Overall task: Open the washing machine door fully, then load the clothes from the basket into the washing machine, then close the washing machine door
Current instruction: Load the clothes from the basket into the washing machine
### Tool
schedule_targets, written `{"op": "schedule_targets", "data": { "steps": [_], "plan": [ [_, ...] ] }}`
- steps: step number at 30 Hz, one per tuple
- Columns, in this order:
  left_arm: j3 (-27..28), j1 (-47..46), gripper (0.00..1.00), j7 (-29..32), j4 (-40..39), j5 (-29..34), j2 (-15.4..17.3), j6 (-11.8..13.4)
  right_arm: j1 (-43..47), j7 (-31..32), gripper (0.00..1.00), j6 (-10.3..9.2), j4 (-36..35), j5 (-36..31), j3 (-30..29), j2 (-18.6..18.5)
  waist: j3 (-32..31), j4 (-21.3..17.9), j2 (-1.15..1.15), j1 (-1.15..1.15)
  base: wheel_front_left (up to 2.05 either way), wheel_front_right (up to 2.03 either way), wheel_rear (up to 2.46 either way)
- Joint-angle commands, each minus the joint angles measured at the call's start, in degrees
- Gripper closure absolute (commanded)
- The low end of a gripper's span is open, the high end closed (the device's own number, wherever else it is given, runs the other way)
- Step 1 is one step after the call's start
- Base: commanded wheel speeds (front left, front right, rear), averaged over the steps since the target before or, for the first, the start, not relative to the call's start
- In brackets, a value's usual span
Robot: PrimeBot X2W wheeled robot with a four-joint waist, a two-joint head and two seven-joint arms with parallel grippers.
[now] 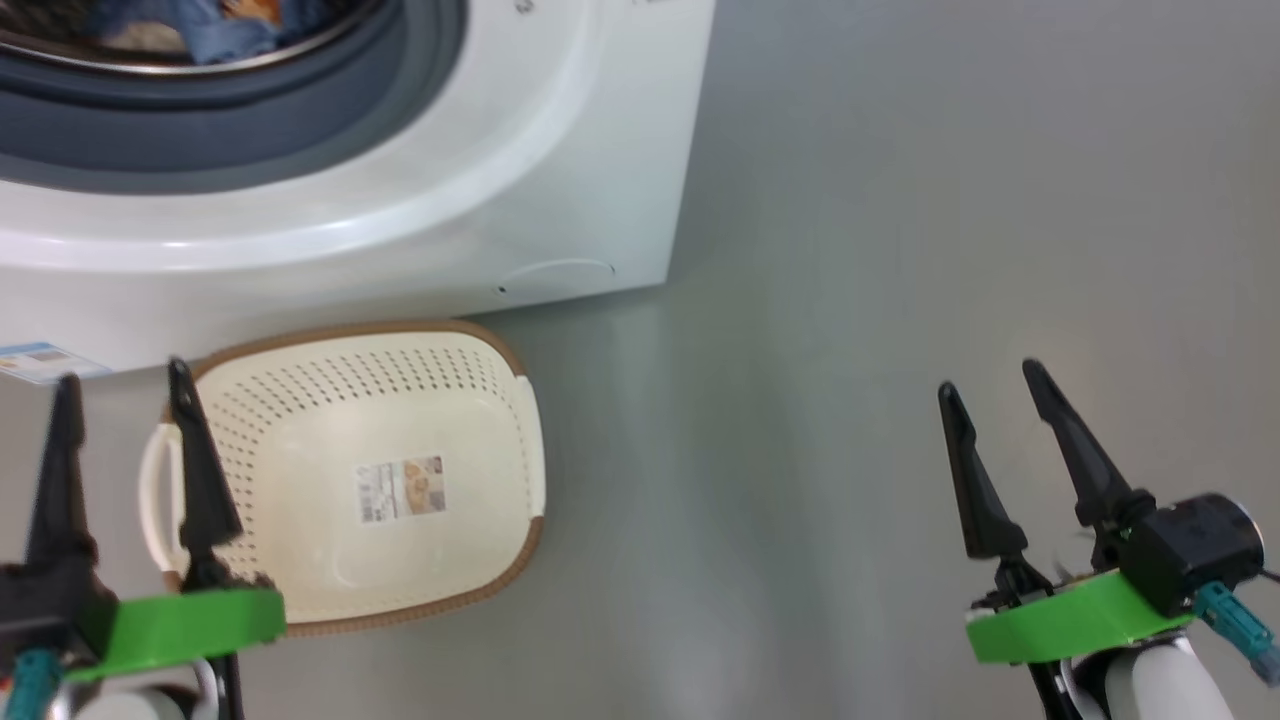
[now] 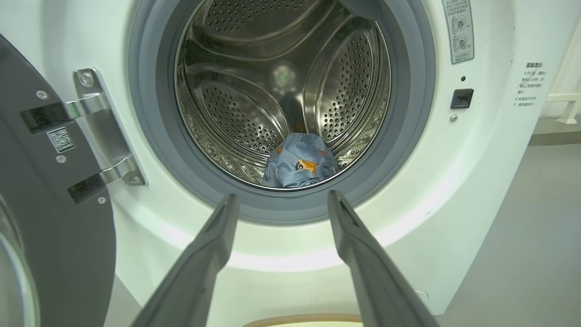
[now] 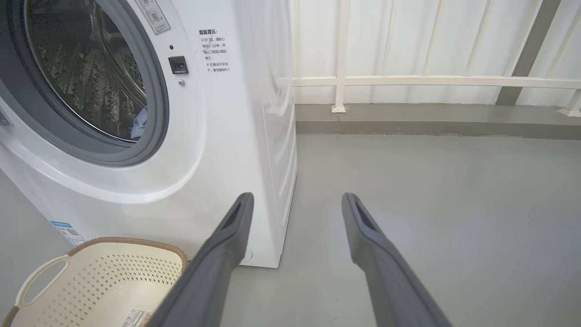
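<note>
Washing machine door [image 2: 54,236] hangs wide open off to the left of the left gripper [image 2: 282,196], way nearer it than the right gripper [image 1: 988,377], both spread wide and empty.

On the washing machine [image 3: 218,136] front, black Chinese words [image 3: 214,51] start with "温馨提示" (the small lines under that are too tiny to read). A sticker [image 2: 458,29] shows a tick and a cross. The door [image 2: 54,236] has a square code [image 2: 60,139]. The basket [image 1: 300,400] has a label [image 1: 402,489] too blurry to read.
</note>
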Motion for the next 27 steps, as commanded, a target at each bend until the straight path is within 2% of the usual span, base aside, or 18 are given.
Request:
{"op": "schedule_targets", "data": {
  "steps": [1, 11, 27],
  "plan": [
    [2.1, 0.4, 0.00, -0.3, -1.9, 0.8, 1.2, 0.4, 1.2, -0.3, 0.00, 0.35, -1.0, -0.2, 1.0, -0.5, -4.3, 3.2, 0.00, 0.00, 0.00, 0.00, 0.00],
    [1.8, 10.9, 0.00, -0.3, -2.9, 2.9, -2.3, -2.0, 7.1, -0.3, 0.00, 0.35, 0.2, -0.8, 1.0, -1.2, -13.5, 4.9, 0.00, 0.00, 0.00, 0.00, 0.00],
    [-0.3, 19.3, 0.00, -0.3, 1.2, 3.4, -3.5, -6.6, 13.1, 0.9, 0.00, 0.35, 0.1, -0.9, 0.8, -0.9, -22.6, 4.3, 0.00, 0.00, 0.00, 0.00, 0.00]
  ]
}}
